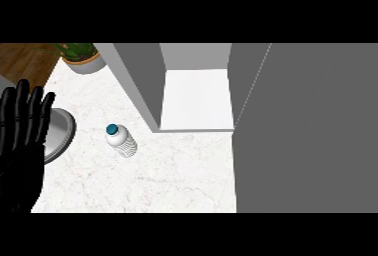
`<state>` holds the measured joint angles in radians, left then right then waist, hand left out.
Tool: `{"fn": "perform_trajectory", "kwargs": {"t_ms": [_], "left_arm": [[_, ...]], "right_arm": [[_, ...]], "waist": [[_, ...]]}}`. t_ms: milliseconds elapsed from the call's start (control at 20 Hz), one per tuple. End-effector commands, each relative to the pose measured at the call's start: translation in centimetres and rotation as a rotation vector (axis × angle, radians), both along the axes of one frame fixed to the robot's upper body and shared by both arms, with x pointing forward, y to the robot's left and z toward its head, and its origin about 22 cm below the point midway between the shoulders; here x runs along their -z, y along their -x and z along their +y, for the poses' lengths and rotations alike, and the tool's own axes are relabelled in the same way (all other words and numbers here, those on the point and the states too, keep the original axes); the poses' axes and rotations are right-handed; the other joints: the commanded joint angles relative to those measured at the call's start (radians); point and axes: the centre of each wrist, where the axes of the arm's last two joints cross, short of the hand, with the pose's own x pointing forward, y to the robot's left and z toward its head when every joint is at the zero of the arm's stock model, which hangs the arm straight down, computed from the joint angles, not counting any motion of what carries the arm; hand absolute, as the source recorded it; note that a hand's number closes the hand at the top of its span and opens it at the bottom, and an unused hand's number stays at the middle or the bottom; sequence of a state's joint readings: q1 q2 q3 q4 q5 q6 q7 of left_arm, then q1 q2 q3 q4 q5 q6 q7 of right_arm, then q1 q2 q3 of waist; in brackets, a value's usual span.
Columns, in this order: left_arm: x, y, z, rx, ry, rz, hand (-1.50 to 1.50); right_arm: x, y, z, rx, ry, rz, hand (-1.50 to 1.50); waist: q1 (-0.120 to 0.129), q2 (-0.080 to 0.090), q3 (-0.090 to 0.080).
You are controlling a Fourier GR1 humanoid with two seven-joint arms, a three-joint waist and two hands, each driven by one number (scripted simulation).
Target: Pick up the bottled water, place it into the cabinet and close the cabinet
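Bottled water [120, 141] on counter [170, 175], cabinet [197, 100] seemingly open

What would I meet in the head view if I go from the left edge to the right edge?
left robot hand → potted plant → bottled water → white shelf of the open cabinet → dark grey panel
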<state>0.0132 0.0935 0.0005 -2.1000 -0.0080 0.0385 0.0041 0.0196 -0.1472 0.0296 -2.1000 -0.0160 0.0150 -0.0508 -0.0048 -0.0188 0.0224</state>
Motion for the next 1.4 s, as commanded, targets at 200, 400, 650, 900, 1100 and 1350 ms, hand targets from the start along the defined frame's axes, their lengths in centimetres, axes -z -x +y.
{"fn": "perform_trajectory", "kwargs": {"t_ms": [200,400,650,900,1100,1350], "left_arm": [[-0.9,-3.5,-1.4,-0.182,-0.026,-0.028,-1.50],[1.8,-1.8,-0.6,-0.207,0.174,0.249,-1.50],[0.7,-0.1,-3.9,-0.226,0.183,0.267,-1.50],[0.6,0.6,-4.7,-0.257,0.164,0.275,-1.50],[0.1,1.4,-5.3,-0.293,0.165,0.309,-1.50],[1.9,1.6,-5.3,-0.311,0.150,0.339,-1.50]], "right_arm": [[-1.1,1.6,1.8,-0.002,-0.087,-0.029,-1.50],[1.0,4.5,0.5,-0.108,-0.140,0.276,-1.50],[-1.7,8.7,0.0,-0.117,-0.156,0.286,-1.50],[-3.1,11.0,0.5,-0.102,-0.170,0.290,-1.50],[-2.3,11.4,1.3,-0.107,-0.140,0.301,-1.50],[-2.7,11.5,1.8,-0.108,-0.169,0.296,-1.50]], "waist": [[-0.005,0.019,-0.022],[-0.014,0.015,-0.022],[-0.007,0.014,-0.022],[-0.002,0.016,-0.022],[-0.001,0.016,-0.022],[0.002,0.018,-0.023]]}}
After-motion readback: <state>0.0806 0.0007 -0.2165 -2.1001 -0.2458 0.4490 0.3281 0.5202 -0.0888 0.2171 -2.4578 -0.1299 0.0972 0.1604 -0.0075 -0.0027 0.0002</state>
